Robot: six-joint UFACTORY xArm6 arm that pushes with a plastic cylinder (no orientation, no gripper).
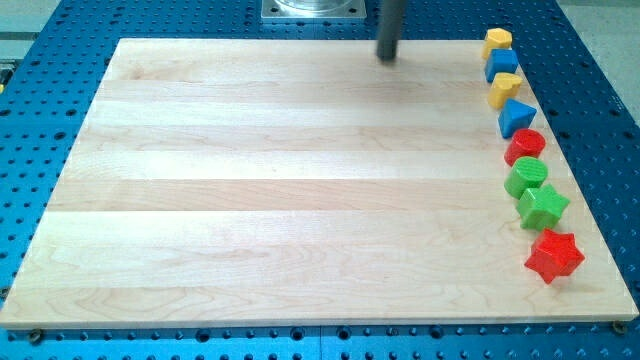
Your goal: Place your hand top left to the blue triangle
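Observation:
The blue triangle point(515, 117) lies near the wooden board's right edge, fourth from the top in a column of blocks. My tip point(388, 57) is at the board's top edge, right of centre. It stands well to the left of the blue triangle and above it, clear of every block.
The column down the right edge holds, from the top, a yellow block point(497, 42), a blue block point(501, 64), a yellow block point(504, 89), then below the triangle a red cylinder point(525, 146), a green block point(526, 178), a green star point(542, 207) and a red star point(554, 256). The wooden board point(300, 200) lies on a blue perforated table.

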